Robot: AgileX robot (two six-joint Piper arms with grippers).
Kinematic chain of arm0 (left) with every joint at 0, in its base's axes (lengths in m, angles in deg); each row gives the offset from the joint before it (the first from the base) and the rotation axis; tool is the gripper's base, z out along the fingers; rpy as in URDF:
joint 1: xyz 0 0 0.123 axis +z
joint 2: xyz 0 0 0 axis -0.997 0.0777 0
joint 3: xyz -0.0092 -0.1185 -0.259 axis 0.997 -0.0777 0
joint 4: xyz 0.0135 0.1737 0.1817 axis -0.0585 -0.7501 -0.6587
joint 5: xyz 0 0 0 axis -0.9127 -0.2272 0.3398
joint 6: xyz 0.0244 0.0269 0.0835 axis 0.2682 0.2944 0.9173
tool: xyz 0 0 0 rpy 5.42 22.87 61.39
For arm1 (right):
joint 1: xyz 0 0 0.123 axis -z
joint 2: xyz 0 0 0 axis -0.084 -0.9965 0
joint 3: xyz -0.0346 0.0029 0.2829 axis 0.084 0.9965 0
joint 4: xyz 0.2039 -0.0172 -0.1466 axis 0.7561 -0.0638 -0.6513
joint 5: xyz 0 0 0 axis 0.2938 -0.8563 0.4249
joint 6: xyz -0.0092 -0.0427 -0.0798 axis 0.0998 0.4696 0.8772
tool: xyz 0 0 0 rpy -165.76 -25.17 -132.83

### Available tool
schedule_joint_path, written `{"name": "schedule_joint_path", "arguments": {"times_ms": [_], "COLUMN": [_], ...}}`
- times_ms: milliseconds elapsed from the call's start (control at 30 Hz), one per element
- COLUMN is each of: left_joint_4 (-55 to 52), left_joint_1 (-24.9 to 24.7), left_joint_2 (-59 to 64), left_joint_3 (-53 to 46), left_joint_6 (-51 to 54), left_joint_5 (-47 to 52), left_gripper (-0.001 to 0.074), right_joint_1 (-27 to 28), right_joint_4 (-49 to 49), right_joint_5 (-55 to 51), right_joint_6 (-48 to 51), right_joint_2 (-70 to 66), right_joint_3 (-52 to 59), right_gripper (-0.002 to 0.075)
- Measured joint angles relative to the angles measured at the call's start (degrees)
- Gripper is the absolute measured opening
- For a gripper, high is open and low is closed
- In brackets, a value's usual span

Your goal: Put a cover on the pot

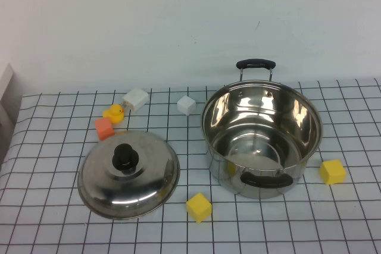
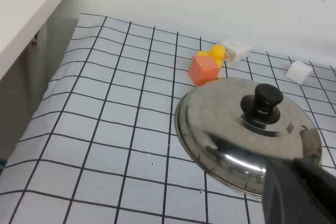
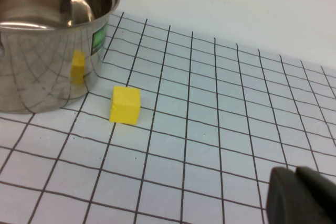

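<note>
The pot [image 1: 262,138] stands uncovered toward the tabletop's [image 1: 53,218] far right; the lid [image 1: 128,173] lies near its left edge. Left tool [image 2: 302,192] and right tool [image 3: 302,195]: both shut, holding nothing.

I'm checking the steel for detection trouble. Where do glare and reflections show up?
High view: bright glare inside the pot, softer sheen on the lid. Left wrist view: dark left gripper mirrored on the lid. Right wrist view: yellow cube mirrored in the pot wall; right gripper blurred.
</note>
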Motion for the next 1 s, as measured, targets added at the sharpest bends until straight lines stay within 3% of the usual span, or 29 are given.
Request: {"name": "schedule_joint_path", "arguments": {"times_ms": [1000], "left_joint_4": [0.8], "left_joint_1": [0.0], "left_joint_2": [0.0], "left_joint_3": [0.0], "left_joint_6": [0.0], "left_joint_5": [0.1], "left_gripper": [-0.0002], "right_joint_1": [0.0], "right_joint_4": [0.0], "right_joint_5": [0.0], "right_joint_6": [0.0], "right_joint_2": [0.0], "right_joint_3": [0.0], "right_gripper": [0.0009]}}
